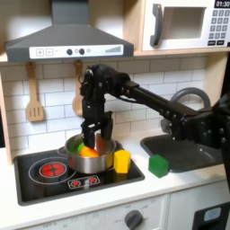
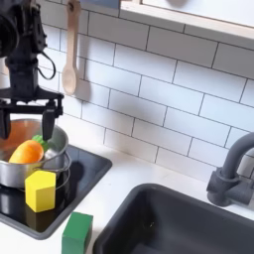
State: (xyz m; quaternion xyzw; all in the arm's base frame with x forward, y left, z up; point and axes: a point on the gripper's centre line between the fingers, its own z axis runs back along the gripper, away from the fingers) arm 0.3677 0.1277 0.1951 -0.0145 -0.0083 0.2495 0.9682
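Note:
My gripper (image 1: 93, 137) (image 2: 27, 126) hangs open, pointing down over a metal pot (image 1: 90, 164) (image 2: 57, 165) on the toy stove (image 1: 36, 167). Its two black fingers straddle the pot's opening, just above the contents. Inside the pot lies an orange toy carrot with a green top. Nothing sits between the fingers. A yellow block (image 1: 121, 161) (image 2: 41, 190) stands on the stove right beside the pot. A green block (image 1: 158, 164) (image 2: 76, 233) rests on the counter between the stove and the sink.
A dark sink (image 1: 184, 154) (image 2: 169, 223) with a grey faucet (image 2: 233, 169) lies at the first exterior view's right. A wooden spatula (image 1: 35, 99) and spoon (image 1: 77, 90) (image 2: 70, 50) hang on the tiled wall. A range hood (image 1: 67, 40) and microwave (image 1: 189, 25) sit overhead.

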